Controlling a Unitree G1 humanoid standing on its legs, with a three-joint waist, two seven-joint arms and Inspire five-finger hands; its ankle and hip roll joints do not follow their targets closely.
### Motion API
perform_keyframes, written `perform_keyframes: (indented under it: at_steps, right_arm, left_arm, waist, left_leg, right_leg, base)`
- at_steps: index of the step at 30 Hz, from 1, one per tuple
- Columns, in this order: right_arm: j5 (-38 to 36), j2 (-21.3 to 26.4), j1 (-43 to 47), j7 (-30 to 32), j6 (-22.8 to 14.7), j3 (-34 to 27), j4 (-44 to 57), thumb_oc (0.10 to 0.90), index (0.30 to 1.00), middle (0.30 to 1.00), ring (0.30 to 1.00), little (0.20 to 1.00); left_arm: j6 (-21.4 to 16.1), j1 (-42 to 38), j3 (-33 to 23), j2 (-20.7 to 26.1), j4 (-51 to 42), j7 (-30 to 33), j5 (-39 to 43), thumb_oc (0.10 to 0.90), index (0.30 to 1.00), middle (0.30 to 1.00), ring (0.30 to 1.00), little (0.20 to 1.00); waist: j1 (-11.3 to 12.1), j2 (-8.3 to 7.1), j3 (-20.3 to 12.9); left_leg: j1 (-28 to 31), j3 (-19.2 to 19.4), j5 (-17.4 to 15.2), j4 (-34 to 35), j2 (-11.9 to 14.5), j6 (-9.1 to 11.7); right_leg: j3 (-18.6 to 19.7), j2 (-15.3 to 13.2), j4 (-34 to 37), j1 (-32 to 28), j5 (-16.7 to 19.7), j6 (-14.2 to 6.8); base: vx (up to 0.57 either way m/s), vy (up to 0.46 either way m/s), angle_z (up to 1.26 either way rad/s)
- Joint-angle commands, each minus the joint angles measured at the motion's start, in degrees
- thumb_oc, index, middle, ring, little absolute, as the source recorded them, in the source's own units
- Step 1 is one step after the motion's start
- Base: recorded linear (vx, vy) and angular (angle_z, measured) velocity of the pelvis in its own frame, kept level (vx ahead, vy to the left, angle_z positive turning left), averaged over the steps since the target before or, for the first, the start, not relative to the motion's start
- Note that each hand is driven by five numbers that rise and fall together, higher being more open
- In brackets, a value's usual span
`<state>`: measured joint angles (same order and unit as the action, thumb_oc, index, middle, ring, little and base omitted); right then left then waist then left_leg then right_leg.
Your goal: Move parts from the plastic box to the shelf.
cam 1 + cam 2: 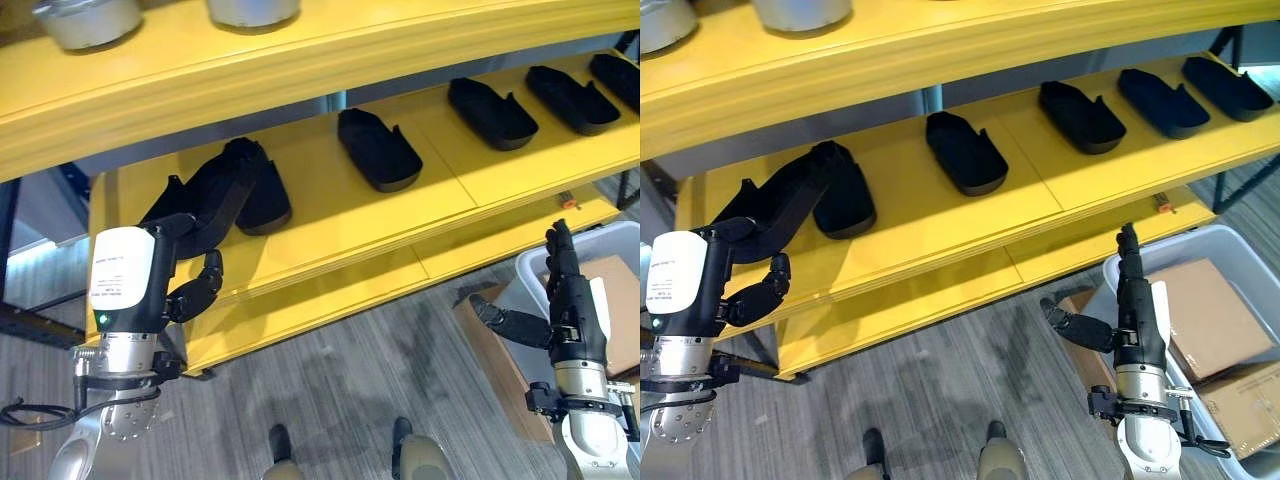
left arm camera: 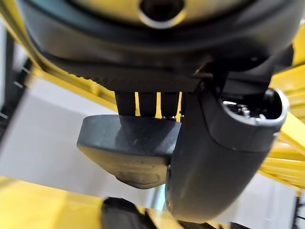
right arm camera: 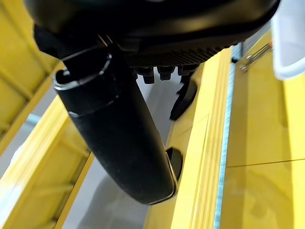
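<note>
Left eye view: a black part point(image 1: 225, 195) was clasped by the left hand point(image 1: 195, 290), its long axis pointing into the yellow shelf point(image 1: 330, 215); beside that shelf the right hand point(image 1: 570, 295) was held straight-fingered and empty.

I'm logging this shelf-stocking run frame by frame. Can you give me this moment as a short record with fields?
shelf: yellow shelf, middle level carries the parts
parts on shelf: five black parts in a row; rightmost part
left hand: left hand reaching onto the shelf, fingers holding a sixth part
right hand: right hand empty, fingers straight, below the shelf edge
plastic box: grey plastic box on the floor at the robot's right, cardboard boxes inside
upper level: metal containers
</note>
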<state>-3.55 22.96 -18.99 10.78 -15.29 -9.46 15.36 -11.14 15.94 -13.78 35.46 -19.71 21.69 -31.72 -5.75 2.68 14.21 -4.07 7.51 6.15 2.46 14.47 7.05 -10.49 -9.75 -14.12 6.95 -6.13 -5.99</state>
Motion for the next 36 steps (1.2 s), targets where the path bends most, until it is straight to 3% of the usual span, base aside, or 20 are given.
perform_keyframes:
  at_steps: [1, 6, 7, 13, 18, 24, 31, 33, 34, 35, 36]
  right_arm:
    - [1.69, 3.08, 1.8, 3.33, -6.38, -4.56, 5.5, 0.9, 1.0, 1.0, 1.0, 1.0]
    - [3.58, 2.49, 2.3, 3.92, -5.57, -5.14, 5.33, 0.9, 1.0, 1.0, 1.0, 1.0]
    - [4.06, 2.04, 2.87, 3.8, -5.13, -4.98, 5.11, 0.9, 1.0, 1.0, 1.0, 1.0]
    - [4.29, 1.2, 3.9, 3.43, -4.44, -4.72, 4.16, 0.9, 1.0, 1.0, 1.0, 1.0]
    - [4.54, 0.72, 3.76, 3.19, -4.02, -4.98, 3.82, 0.9, 1.0, 1.0, 1.0, 1.0]
    - [4.49, 0.65, 3.51, 2.98, -3.71, -5.08, 3.23, 0.9, 1.0, 1.0, 1.0, 1.0]
    - [4.36, 0.7, 5.74, 1.73, -3.44, -2.81, 2.69, 0.9, 1.0, 1.0, 1.0, 1.0]
    - [4.89, 0.64, 6.35, 1.57, -3.45, -2.18, 2.64, 0.9, 1.0, 1.0, 1.0, 1.0]
    - [5.37, 0.48, 7.25, 1.58, -3.6, -1.32, 2.79, 0.9, 1.0, 1.0, 1.0, 1.0]
    - [5.39, 0.49, 7.3, 1.6, -3.61, -1.3, 2.76, 0.9, 1.0, 1.0, 1.0, 1.0]
    - [5.73, 0.46, 7.96, 1.64, -3.58, -0.75, 2.59, 0.9, 1.0, 1.0, 1.0, 1.0]
  left_arm:
    - [-3.3, -6.08, -5.81, 2.96, -7.0, 8.06, 2.68, 0.4, 0.3, 0.3, 0.3, 0.3]
    - [-3.06, -6.69, -6.65, 3.22, -6.75, 9.34, 2.49, 0.4, 0.3, 0.3, 0.3, 0.3]
    - [-2.84, -6.86, -7.46, 3.27, -6.74, 9.66, 2.58, 0.4, 0.3, 0.3, 0.3, 0.3]
    - [-1.91, -7.27, -8.44, 4.0, -5.87, 10.03, 2.22, 0.4, 0.3, 0.3, 0.3, 0.3]
    - [-0.88, -5.86, -8.53, 4.7, -4.43, 9.68, 0.66, 0.4, 0.3, 0.3, 0.3, 0.3]
    - [0.56, -3.45, -9.18, 5.06, -2.89, 9.35, -1.65, 0.4, 0.3, 0.3, 0.3, 0.3]
    - [1.45, -3.13, -8.58, 5.37, -1.17, 9.06, -4.05, 0.4, 0.3, 0.3, 0.3, 0.3]
    - [1.61, -3.41, -7.9, 5.88, -0.78, 8.91, -4.73, 0.4, 0.3, 0.3, 0.3, 0.3]
    - [2.01, -3.87, -7.37, 6.21, -0.34, 9.07, -5.39, 0.4, 0.3, 0.3, 0.3, 0.3]
    - [2.0, -3.93, -7.35, 6.22, -0.27, 9.12, -5.41, 0.4, 0.3, 0.3, 0.3, 0.3]
    - [2.12, -4.07, -7.34, 6.36, -0.09, 9.2, -5.59, 0.4, 0.3, 0.3, 0.3, 0.3]
  waist:
    - [-2.33, 0.53, -4.65]
    - [-2.21, -0.55, -5.05]
    - [-1.91, -1.55, -5.4]
    - [-0.62, -4.42, -6.09]
    - [0.04, -6.16, -5.82]
    - [0.64, -7.18, -5.75]
    - [1.8, -8.49, -5.61]
    - [1.83, -8.79, -5.67]
    - [1.69, -8.64, -5.65]
    - [1.79, -8.69, -5.71]
    - [1.71, -8.51, -5.51]
  left_leg:
    - [0.99, 1.14, 2.29, 1.27, 3.88, 1.33]
    - [0.6, 0.77, -1.44, -0.5, -0.37, -0.26]
    - [0.37, 1.1, -2.8, -1.68, -1.7, -0.9]
    - [-1.74, 0.85, -6.55, -7.0, -3.75, -2.11]
    - [-3.36, 0.54, -9.2, -11.83, -3.59, -2.78]
    - [-3.97, 0.69, -10.71, -14.53, -2.81, -3.0]
    - [-3.81, 0.67, -13.51, -16.29, -3.65, -4.91]
    - [-3.85, 0.65, -14.41, -16.36, -4.8, -5.99]
    - [-3.47, 0.71, -14.77, -15.6, -6.31, -7.18]
    - [-3.47, 0.87, -14.69, -15.46, -6.38, -7.27]
    - [-3.0, 0.9, -14.63, -14.7, -7.08, -7.97]
  right_leg:
    - [2.03, 1.39, 2.31, -2.38, -0.68, 1.54]
    - [1.24, -2.55, 7.49, -5.91, 2.06, -0.79]
    - [1.16, -3.84, 8.84, -6.73, 3.12, -1.68]
    - [0.32, -6.24, 10.3, -7.91, 4.96, -3.25]
    - [0.17, -6.77, 9.47, -8.65, 4.97, -3.57]
    - [0.18, -6.45, 9.41, -9.46, 4.8, -3.58]
    - [1.68, -7.29, 9.71, -9.59, 6.98, -4.44]
    - [2.28, -8.06, 9.59, -9.29, 9.27, -4.85]
    - [3.39, -9.04, 8.34, -7.81, 13.61, -5.21]
    - [3.58, -9.12, 8.33, -7.63, 13.72, -5.28]
    - [4.8, -9.36, 6.83, -6.25, 16.56, -5.16]
  base:
    - [0.04, 0.181, 0.13]
    - [0.1, 0.266, 0.23]
    - [0.06, 0.178, 0.1]
    - [0.05, 0.127, 0.09]
    - [0.04, 0.059, 0.04]
    - [0.01, 0.002, 0.0]
    - [0.02, 0.051, -0.03]
    - [0.03, 0.166, 0.02]
    - [0.01, 0.183, 0.03]
    - [0.0, 0.2, -0.03]
    - [-0.02, 0.182, -0.1]
